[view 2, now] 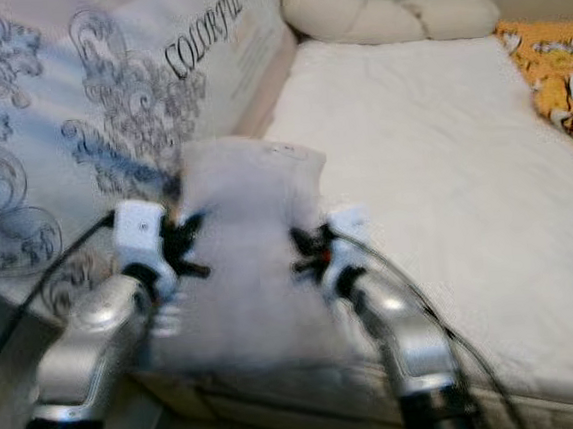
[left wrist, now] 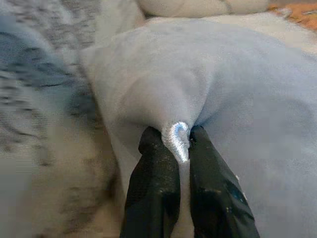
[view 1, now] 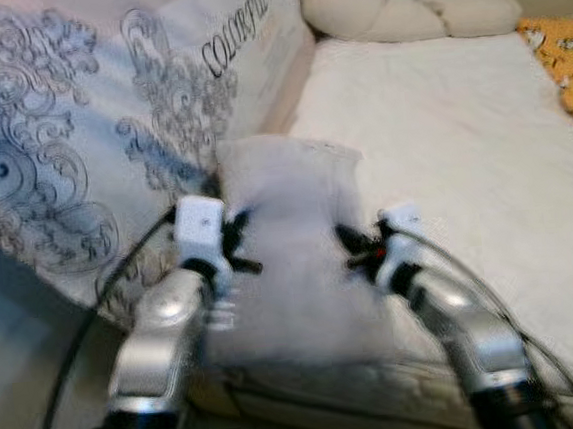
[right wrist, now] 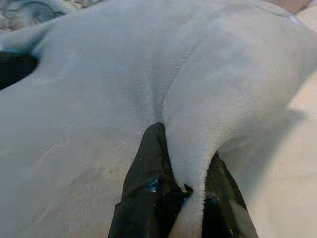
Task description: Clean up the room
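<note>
The soft pale-grey fabric cushion (view 1: pixel 294 244) hangs over the near edge of the cream mattress (view 1: pixel 461 149), beside a scroll-patterned pillow (view 1: pixel 79 142). The left gripper (left wrist: pixel 177 148) and right gripper (right wrist: pixel 185 168) are each clamped on a pinch of its cover at opposite sides (likely so it lifts evenly).

A pillow (view 1: pixel 294 244) hangs over the near edge of the mattress (view 1: pixel 440 131), held between two grippers. The left gripper (view 1: pixel 237 247) pinches a fold on the pillow's left side, the right gripper (view 1: pixel 358 248) a fold on its right side. Left of the pillow, a large cushion (view 1: pixel 69 143) stands leaning along the mattress's left side. Behind the pillow, at the far end of the mattress, a long bolster (view 1: pixel 399 14) lies across it against the wall. Right of the pillow and well apart from it, a patterned cloth (view 1: pixel 570 64) lies at the mattress's far right edge. A cable (view 1: pixel 73 354) runs down beside the left arm, left of the pillow.
</note>
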Motion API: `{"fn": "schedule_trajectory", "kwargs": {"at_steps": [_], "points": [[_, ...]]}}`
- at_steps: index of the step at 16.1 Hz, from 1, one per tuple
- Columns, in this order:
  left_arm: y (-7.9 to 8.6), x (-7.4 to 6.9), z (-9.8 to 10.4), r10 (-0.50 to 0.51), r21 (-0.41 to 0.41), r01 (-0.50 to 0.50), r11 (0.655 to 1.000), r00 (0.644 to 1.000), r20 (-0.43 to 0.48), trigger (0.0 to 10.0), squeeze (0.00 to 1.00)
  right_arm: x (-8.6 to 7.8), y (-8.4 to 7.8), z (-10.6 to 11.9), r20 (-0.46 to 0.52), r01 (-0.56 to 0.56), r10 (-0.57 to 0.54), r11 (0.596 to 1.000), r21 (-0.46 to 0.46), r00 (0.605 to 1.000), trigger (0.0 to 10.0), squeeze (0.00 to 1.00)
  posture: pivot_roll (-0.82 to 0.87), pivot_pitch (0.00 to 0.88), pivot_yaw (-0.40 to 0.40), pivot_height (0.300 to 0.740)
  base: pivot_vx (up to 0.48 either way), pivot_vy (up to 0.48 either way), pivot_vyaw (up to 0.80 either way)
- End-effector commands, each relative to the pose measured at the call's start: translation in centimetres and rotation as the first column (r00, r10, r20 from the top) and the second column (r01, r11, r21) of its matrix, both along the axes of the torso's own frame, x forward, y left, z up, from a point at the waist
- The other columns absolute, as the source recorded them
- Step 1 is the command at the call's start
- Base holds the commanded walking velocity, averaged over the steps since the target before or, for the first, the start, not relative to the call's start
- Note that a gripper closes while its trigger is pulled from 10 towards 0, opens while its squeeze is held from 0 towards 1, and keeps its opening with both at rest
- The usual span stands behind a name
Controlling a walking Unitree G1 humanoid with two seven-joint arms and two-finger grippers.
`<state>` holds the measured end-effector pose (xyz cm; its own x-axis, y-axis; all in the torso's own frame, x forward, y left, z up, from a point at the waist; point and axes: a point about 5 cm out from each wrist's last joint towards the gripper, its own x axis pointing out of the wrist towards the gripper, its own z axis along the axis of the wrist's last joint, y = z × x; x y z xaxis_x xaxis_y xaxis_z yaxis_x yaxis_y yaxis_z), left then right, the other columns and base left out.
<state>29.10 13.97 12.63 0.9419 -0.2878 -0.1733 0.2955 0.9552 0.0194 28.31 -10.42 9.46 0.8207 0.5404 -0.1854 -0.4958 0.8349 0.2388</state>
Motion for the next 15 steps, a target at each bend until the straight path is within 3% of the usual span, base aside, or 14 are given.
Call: {"fn": "schedule_trajectory", "kwargs": {"at_steps": [1,10,15], "points": [[-0.64,0.26,1.10,-0.021,-0.010,0.021,1.000,0.998,0.051,10.0,0.00,0.35,-0.77,0.62,0.021,0.017,-0.016,1.000,-0.014,1.000,10.0,0.00,0.04,0.000,0.047,0.740,0.330,0.000,-0.70],[-0.41,0.06,1.04,-0.019,0.005,0.019,1.000,0.999,0.047,10.0,0.00,0.53,-0.60,0.43,0.038,0.011,-0.009,0.999,-0.042,0.999,10.0,0.00,0.06,0.000,0.042,0.740,0.328,0.000,-0.05],[0.13,0.00,1.09,-0.003,0.025,0.002,1.000,0.999,0.050,10.0,0.00,0.67,-0.31,0.33,0.034,0.008,-0.006,0.999,-0.040,0.999,10.0,0.00,0.07,0.000,0.043,0.740,0.000,0.000,0.00]]}}
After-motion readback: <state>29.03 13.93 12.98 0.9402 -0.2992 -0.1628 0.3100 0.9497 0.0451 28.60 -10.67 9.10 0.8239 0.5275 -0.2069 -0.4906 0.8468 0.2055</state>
